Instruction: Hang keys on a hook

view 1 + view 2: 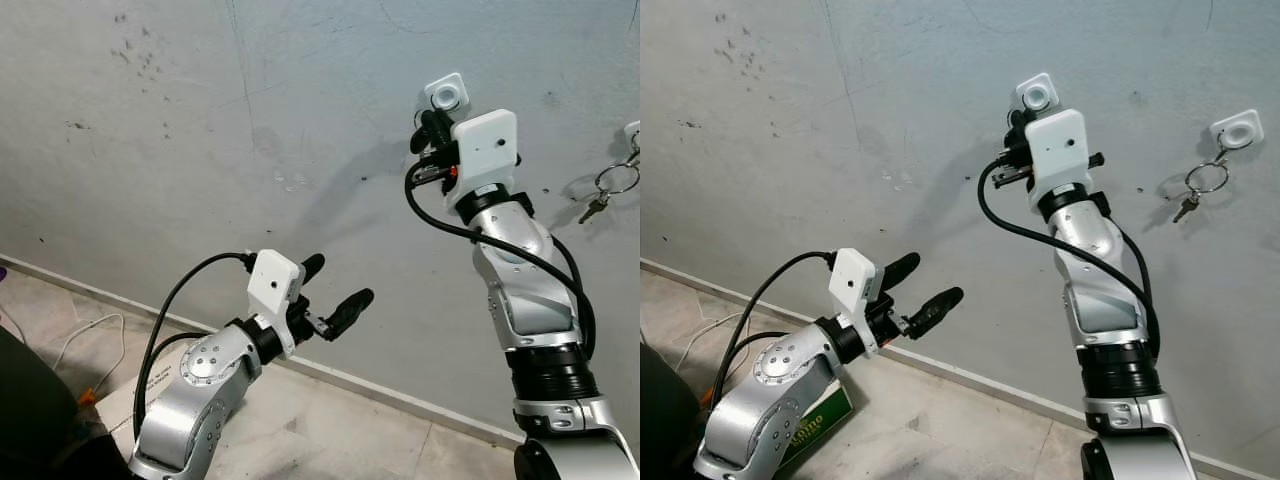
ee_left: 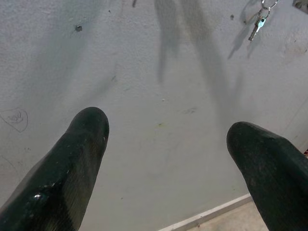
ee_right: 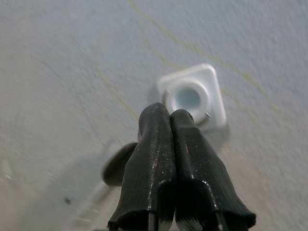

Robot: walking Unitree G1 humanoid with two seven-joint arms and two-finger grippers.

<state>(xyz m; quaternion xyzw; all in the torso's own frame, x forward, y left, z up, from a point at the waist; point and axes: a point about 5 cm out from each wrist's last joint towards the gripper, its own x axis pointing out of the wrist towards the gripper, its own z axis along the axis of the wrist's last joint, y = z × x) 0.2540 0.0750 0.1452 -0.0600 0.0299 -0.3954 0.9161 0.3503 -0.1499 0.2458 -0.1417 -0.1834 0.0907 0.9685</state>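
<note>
A bunch of keys (image 1: 1198,187) on a metal ring hangs from a white square hook (image 1: 1237,130) at the far right of the grey wall; the keys (image 2: 257,25) also appear in the left wrist view. A second white hook (image 1: 1036,95) is fixed further left with nothing on it. My right gripper (image 1: 1018,125) is raised against the wall just under this hook (image 3: 192,96), its fingers (image 3: 159,144) pressed shut on a key ring. Low on the left, my left gripper (image 1: 335,290) stands open and empty, pointing at the wall.
A pale baseboard (image 1: 380,390) runs along the foot of the wall above a tiled floor. A white cable (image 1: 90,335) lies on the floor at the left. A green box (image 1: 818,425) sits under my left arm.
</note>
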